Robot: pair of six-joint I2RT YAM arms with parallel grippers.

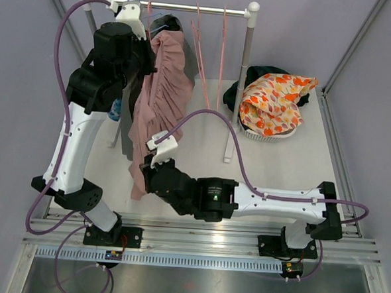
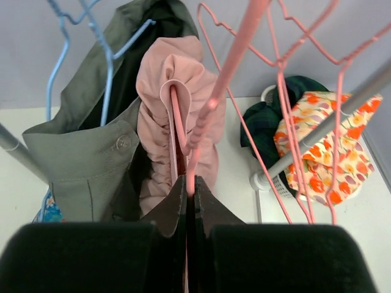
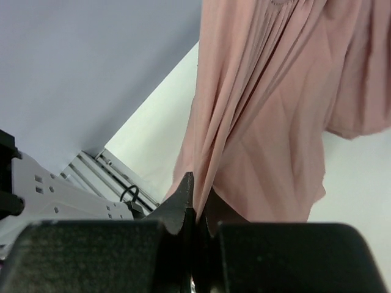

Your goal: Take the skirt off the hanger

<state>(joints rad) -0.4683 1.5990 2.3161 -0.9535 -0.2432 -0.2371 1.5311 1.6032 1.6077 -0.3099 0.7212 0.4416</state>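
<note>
The pink skirt (image 1: 160, 98) hangs on a pink wire hanger (image 2: 211, 101) at the left end of the clothes rack. Its gathered waistband (image 2: 174, 91) is still threaded on the hanger. My left gripper (image 2: 192, 190) is up at the rack (image 1: 148, 50), shut on the hanger's wire just above the waistband. My right gripper (image 3: 198, 204) is below the left one, well above the table (image 1: 148, 165), shut on a fold of the skirt's (image 3: 275, 122) lower edge, so the cloth runs taut between the two.
A grey-green jacket (image 2: 85, 146) on a blue hanger (image 2: 101, 55) hangs left of the skirt. Empty pink hangers (image 1: 204, 61) hang on the rod (image 1: 190, 8). A white basket (image 1: 276, 133) with floral cloth (image 1: 275, 98) sits right of the rack post (image 1: 243, 76).
</note>
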